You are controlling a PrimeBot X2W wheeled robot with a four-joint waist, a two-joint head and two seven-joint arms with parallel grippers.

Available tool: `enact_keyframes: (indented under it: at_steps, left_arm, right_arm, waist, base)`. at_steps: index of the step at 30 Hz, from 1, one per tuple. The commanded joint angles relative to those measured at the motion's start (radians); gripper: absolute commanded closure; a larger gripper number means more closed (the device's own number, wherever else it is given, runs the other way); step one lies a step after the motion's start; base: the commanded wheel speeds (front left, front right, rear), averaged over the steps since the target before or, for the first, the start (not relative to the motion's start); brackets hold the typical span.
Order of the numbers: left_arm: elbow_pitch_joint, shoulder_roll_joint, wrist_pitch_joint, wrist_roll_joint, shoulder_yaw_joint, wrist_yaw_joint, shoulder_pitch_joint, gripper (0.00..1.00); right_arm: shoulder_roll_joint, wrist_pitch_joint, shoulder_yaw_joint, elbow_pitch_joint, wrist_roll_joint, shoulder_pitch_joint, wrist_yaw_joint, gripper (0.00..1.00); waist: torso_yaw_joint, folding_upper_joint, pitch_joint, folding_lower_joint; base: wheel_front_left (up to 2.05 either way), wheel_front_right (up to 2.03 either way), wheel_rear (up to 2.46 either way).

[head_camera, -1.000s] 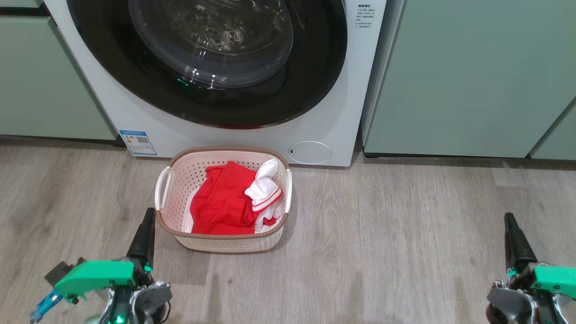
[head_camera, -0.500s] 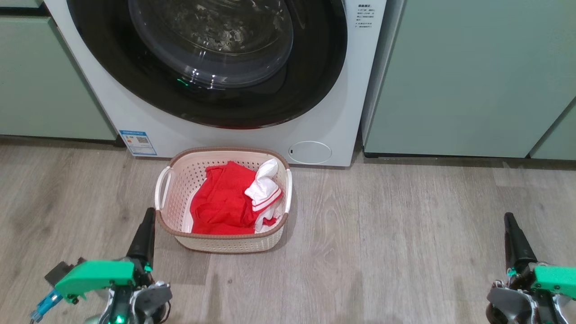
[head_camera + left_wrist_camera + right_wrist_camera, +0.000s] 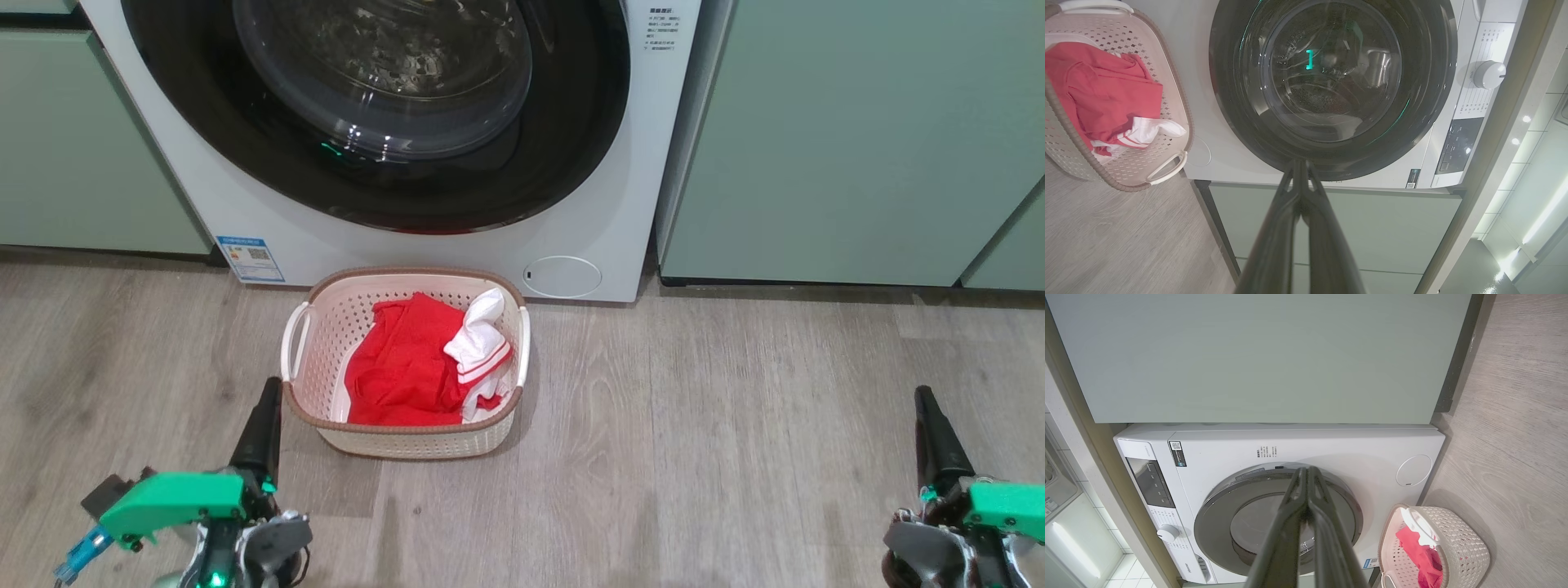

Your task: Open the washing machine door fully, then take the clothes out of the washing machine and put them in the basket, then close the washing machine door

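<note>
I see the clothes (image 3: 400, 367) in the basket (image 3: 408, 443), washing machine door (image 3: 571, 147) closed, left gripper (image 3: 268, 398) and right gripper (image 3: 923, 398) pressed together, empty

Ahead of me: right cabinet (image 3: 849, 139), left cabinet (image 3: 73, 139), plank floor (image 3: 735, 425).
Both cabinets are plain, matte pale green, standing well apart at the far side; grey-brown wood-look floor spreads from their dark bases towards me.

The right claw (image 3: 1306, 470), fingers pressed together and empty, points at the washing machine (image 3: 1339, 445). The washing machine door (image 3: 1220, 522) sits shut just behind its tips. Off to the claw's left, the basket (image 3: 1470, 543) holds the clothes (image 3: 1419, 551).
</note>
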Motion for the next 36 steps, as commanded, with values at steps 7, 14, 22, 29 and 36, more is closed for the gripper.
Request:
enact_keyframes:
  at_steps: [7, 14, 22, 29, 36]
  left_arm:
    - [-0.035, 0.005, 0.006, -0.004, 0.032, 0.001, -0.054, 1.00]
    - [-0.035, 0.005, 0.006, -0.004, 0.032, 0.001, -0.054, 1.00]
    - [-0.035, 0.005, 0.006, -0.004, 0.032, 0.001, -0.054, 1.00]
    - [-0.035, 0.005, 0.006, -0.004, 0.032, 0.001, -0.054, 1.00]
    - [-0.035, 0.005, 0.006, -0.004, 0.032, 0.001, -0.054, 1.00]
  right_arm:
    - [-0.005, 0.006, 0.020, -0.042, 0.006, -0.047, 0.000, 1.00]
    - [-0.005, 0.006, 0.020, -0.042, 0.006, -0.047, 0.000, 1.00]
    - [-0.005, 0.006, 0.020, -0.042, 0.006, -0.047, 0.000, 1.00]
    - [-0.005, 0.006, 0.020, -0.042, 0.006, -0.047, 0.000, 1.00]
    - [-0.005, 0.006, 0.020, -0.042, 0.006, -0.047, 0.000, 1.00]
  waist:
    - [0.000, 0.0000, 0.000, 0.0000]
    - [0.000, 0.0000, 0.000, 0.0000]
    - [0.000, 0.0000, 0.000, 0.0000]
    - [0.000, 0.0000, 0.000, 0.0000]
    - [0.000, 0.0000, 0.000, 0.0000]
  base:
    - [0.00, 0.00, 0.00]
    - [0.00, 0.00, 0.00]
    - [0.00, 0.00, 0.00]
    - [0.00, 0.00, 0.00]
    - [0.00, 0.00, 0.00]
